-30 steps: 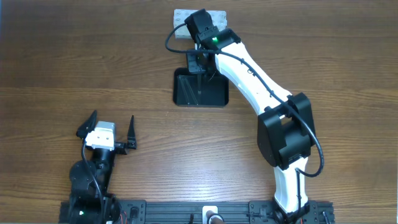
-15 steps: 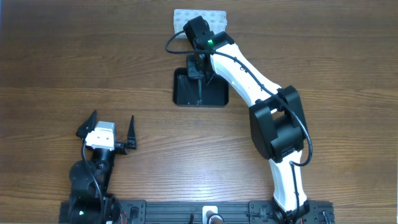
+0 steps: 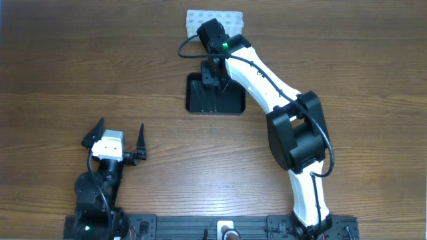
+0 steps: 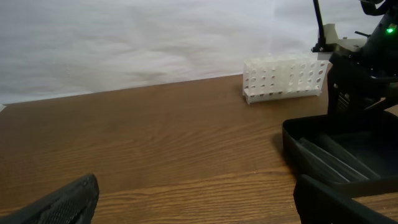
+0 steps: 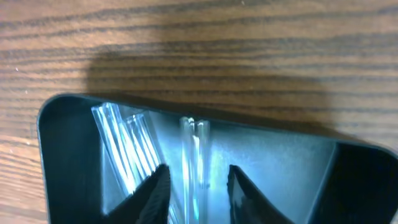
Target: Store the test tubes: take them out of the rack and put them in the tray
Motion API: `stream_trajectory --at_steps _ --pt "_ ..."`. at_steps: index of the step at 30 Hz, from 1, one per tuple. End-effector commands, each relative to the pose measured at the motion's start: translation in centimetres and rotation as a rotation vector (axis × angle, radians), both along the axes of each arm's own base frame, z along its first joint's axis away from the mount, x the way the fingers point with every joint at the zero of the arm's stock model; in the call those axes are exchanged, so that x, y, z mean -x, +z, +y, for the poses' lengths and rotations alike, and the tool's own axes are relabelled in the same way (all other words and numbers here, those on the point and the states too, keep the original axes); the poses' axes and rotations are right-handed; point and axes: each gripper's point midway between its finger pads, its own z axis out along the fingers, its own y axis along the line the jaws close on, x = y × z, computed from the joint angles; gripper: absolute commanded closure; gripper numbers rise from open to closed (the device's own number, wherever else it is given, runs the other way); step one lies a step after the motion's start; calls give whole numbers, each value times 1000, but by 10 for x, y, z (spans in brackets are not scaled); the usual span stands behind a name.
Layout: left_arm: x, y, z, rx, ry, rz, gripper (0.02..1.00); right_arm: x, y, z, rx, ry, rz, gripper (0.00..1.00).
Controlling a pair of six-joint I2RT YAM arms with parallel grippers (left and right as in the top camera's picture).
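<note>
Ideally, the tube (image 5: pixel 194 134) is laid flat in the 12 o'clock tray (image 5: pixel 62 155); the right gripper (image 5: pixel 198 179) is parted around it.

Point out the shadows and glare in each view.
Right wrist view: a broad dark shadow lies on the table next to the tray, and the clear test tubes inside it catch bright glare. Top view: even light, the tray reads flat black. Left wrist view: the white rack is evenly lit, with no glare.

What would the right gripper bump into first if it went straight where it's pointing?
Probably the clear test tube right ahead of the right gripper, lying in the black tray; depth is hard to judge.
</note>
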Motion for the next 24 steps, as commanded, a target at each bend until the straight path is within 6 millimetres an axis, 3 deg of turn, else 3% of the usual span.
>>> stream_trajectory --at_steps 1,5,10,14,18,21,24 --pt "0 -1 -1 -6 -8 -1 20 2 -6 0 11 18 12 649" --pt "0 -1 -1 -6 -8 -1 18 -2 12 2 -3 35 -25 634" --pt "0 -1 -1 -6 -8 -1 20 -17 62 -3 -14 37 -168 546" --pt "0 -1 -1 -6 -8 -1 20 -47 112 -23 39 -24 -379 476" --pt "0 -1 -1 -6 -8 -1 18 -87 145 -48 124 -97 -587 415" --pt "0 -1 -1 -6 -8 -1 18 -110 149 -62 157 -137 -665 382" --pt "0 -1 -1 -6 -8 -2 18 -128 138 -73 165 -159 -687 338"
